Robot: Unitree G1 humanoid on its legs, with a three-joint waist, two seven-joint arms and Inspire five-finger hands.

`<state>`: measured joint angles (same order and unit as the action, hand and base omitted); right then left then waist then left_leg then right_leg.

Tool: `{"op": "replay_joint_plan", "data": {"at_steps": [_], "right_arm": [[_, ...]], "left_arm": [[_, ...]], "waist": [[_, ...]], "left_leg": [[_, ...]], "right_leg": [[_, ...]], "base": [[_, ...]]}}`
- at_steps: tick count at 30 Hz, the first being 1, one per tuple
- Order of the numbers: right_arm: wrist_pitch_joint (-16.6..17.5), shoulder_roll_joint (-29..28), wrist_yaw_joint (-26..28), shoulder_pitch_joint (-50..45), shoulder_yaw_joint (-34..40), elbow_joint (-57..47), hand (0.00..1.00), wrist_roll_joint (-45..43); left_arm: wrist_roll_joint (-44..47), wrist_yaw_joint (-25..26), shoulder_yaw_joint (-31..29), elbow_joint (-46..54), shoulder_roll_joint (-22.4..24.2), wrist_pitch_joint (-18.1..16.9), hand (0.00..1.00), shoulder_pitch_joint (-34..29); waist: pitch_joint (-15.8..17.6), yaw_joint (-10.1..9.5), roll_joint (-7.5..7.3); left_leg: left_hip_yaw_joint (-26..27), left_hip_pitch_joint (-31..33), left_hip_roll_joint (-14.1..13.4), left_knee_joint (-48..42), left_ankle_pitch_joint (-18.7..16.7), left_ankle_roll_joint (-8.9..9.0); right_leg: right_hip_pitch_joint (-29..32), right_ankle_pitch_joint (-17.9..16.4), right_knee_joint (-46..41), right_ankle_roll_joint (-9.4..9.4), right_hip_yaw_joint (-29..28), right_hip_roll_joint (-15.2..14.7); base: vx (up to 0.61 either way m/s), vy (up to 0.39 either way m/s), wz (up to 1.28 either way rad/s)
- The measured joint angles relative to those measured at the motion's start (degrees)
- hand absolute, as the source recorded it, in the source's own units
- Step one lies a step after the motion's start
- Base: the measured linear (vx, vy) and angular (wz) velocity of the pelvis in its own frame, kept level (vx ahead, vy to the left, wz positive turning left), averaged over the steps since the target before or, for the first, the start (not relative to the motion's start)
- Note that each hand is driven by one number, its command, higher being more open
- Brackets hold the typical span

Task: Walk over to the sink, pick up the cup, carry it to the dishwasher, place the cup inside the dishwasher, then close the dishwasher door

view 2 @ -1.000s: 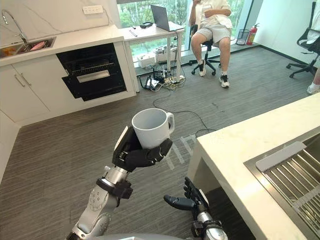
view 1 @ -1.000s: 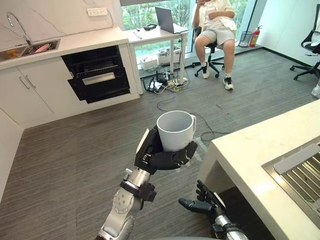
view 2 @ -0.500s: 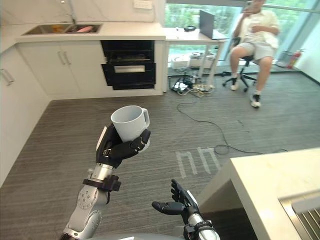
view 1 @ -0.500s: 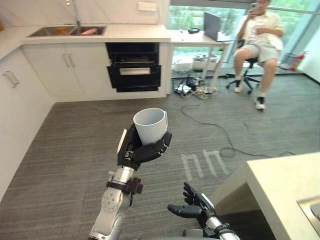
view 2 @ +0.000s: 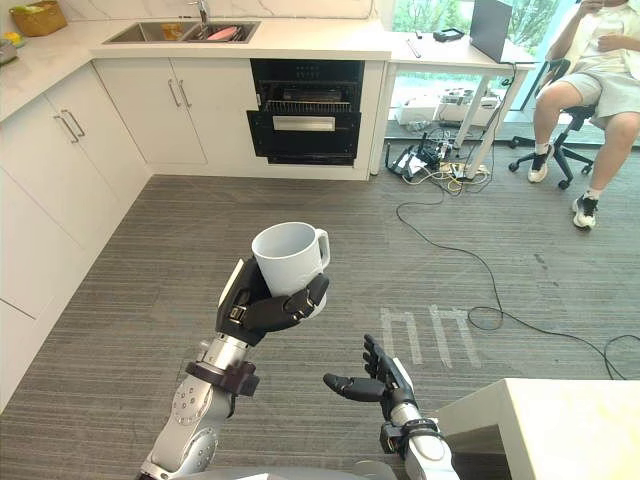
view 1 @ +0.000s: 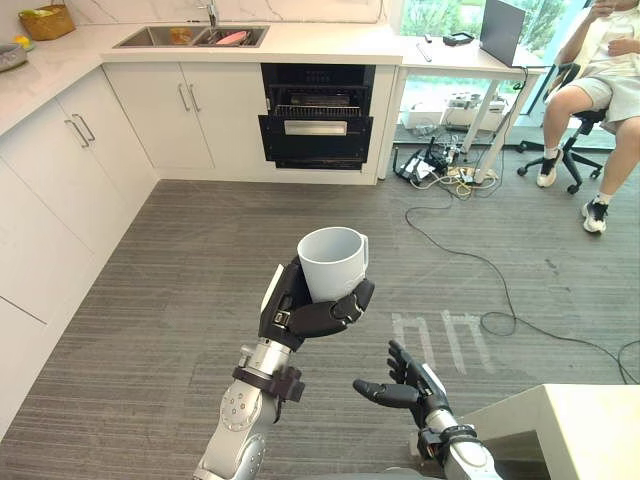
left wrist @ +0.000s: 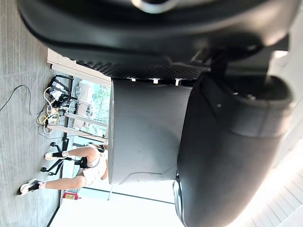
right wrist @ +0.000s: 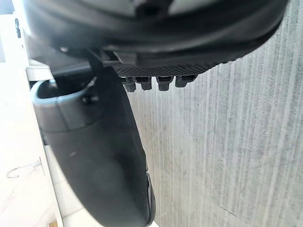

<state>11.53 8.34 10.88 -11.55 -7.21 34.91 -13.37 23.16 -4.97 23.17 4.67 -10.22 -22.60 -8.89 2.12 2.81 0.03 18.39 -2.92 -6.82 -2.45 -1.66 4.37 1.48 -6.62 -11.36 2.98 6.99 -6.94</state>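
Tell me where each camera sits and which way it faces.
Left eye view: on the head, looking down across the floor toward the dishwasher; shows the left hand curled round the cup and the open right hand.
Right eye view: same scene, from beside it.
Left wrist view: along the left hand, cup close, seated person beyond.
Right wrist view: along the right hand, facing floor.
Shared: both eyes; left wrist shares the cup.

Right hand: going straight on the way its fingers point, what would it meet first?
Probably nothing near: the open right hand points forward over grey floor; the cup in the left hand sits left of that line, though depth is unclear.
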Motion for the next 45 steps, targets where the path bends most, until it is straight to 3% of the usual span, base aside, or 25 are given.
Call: {"op": "replay_joint_plan", "data": {"at_steps": [9,10,15,18,29,32,34,37,38,40,43,45], "right_arm": [[-0.11,0.14,-0.85,-0.11,-0.47,1.95,1.00,1.79],[-0.26,-0.85,1.51,4.47,-3.43,5.19,1.00,3.46],[-0.25,-0.89,1.58,4.39,-3.36,5.17,1.00,3.46],[-0.26,-0.87,0.60,3.29,-2.32,5.07,1.00,3.46],[-1.27,-1.38,-2.25,-2.08,6.05,-2.01,1.00,4.50],[-1.20,-2.03,-2.34,-2.04,6.90,-4.24,1.00,4.75],[-1.02,-2.20,-2.28,-1.95,6.82,-5.16,1.00,5.77],[-0.95,-2.52,-2.88,-2.59,7.98,-7.54,1.00,5.97],[-0.93,-2.17,-3.25,-2.39,8.54,-7.85,1.00,6.14],[-0.91,-0.90,-4.01,-1.91,9.30,-7.84,1.00,6.26],[-0.69,-1.51,-4.19,0.09,9.00,-8.28,1.00,6.25],[-0.69,-1.80,-4.17,1.00,8.98,-8.40,1.00,6.24]], "left_arm": [[-0.16,2.81,0.78,0.00,-0.55,0.03,0.00,-0.04],[-0.76,4.95,-0.59,-0.74,-3.22,0.08,0.00,-1.38],[-0.78,4.90,-1.39,-0.79,-3.00,0.08,0.00,-1.81],[-0.75,4.80,-3.18,-2.53,-1.91,0.09,0.00,-1.87],[-0.64,5.08,-11.87,-5.70,0.54,3.36,0.00,-7.92],[-0.55,4.96,-12.05,-5.68,0.56,3.43,0.00,-8.90],[-0.47,4.61,-13.38,-4.77,1.52,3.51,0.00,-10.57],[0.54,3.31,-13.95,-3.48,2.32,3.51,0.00,-11.25],[0.54,2.58,-13.70,-3.02,2.70,3.51,0.00,-11.03],[0.80,1.94,-13.92,-2.57,3.36,3.47,0.00,-11.53],[1.88,2.05,-14.62,-2.54,3.55,3.41,0.00,-11.98],[1.93,2.05,-14.61,-2.47,3.61,3.41,0.00,-12.63]], "waist": [[-0.35,-0.06,0.22],[0.18,-0.11,1.09],[0.22,0.09,1.02],[0.24,1.21,1.07],[0.25,0.81,1.18],[0.27,-0.57,1.19],[0.20,-0.96,1.34],[0.29,-0.86,0.73],[0.47,-0.81,1.36],[0.95,-3.20,1.48],[1.52,-3.60,0.77],[1.73,-3.72,0.73]], "left_leg": [[-0.73,-3.22,0.88,6.90,4.06,-0.74],[-3.77,-2.21,1.10,7.83,6.03,-1.63],[-3.27,-2.45,0.94,7.79,5.89,-1.50],[-3.66,-1.92,1.04,7.78,5.85,-1.44],[-8.11,-0.28,1.54,7.74,6.42,-1.37],[-10.98,0.40,1.92,7.82,7.08,-1.47],[-12.55,1.12,2.12,7.85,7.04,-1.52],[-2.54,3.51,0.81,6.73,5.78,-2.28],[0.49,5.12,-0.08,4.33,5.97,-2.53],[0.91,6.21,0.46,1.37,6.04,-2.76],[-0.02,6.35,3.13,0.28,3.90,-4.32],[-0.02,6.83,3.97,-1.51,2.15,-4.92]], "right_leg": [[-2.39,1.66,2.76,0.92,1.09,0.33],[-5.99,5.79,10.34,0.99,4.31,0.88],[-5.89,6.52,11.61,0.87,3.29,1.46],[-6.98,7.96,14.47,0.79,4.34,1.68],[-8.71,7.33,15.44,0.93,9.20,1.76],[-9.21,5.90,13.79,0.96,12.40,1.31],[-9.25,4.89,12.43,1.01,14.26,0.70],[-9.41,4.91,12.52,1.96,20.41,-1.11],[-9.35,4.70,11.78,2.32,22.03,-1.58],[-9.16,3.82,8.85,3.23,22.82,-3.52],[-8.60,1.66,4.89,4.91,22.67,-7.09],[-8.35,1.14,2.68,4.73,22.32,-8.76]], "base": [[-0.07,-0.007,0.06],[0.00,0.000,0.00],[0.00,0.000,-0.09],[-0.01,-0.014,0.02],[0.02,-0.015,0.23],[-0.04,-0.008,0.52],[-0.08,-0.001,0.58],[-0.02,0.028,1.06],[0.03,0.086,0.88],[0.02,0.135,0.51],[0.03,0.176,0.25],[0.01,0.170,0.08]]}}
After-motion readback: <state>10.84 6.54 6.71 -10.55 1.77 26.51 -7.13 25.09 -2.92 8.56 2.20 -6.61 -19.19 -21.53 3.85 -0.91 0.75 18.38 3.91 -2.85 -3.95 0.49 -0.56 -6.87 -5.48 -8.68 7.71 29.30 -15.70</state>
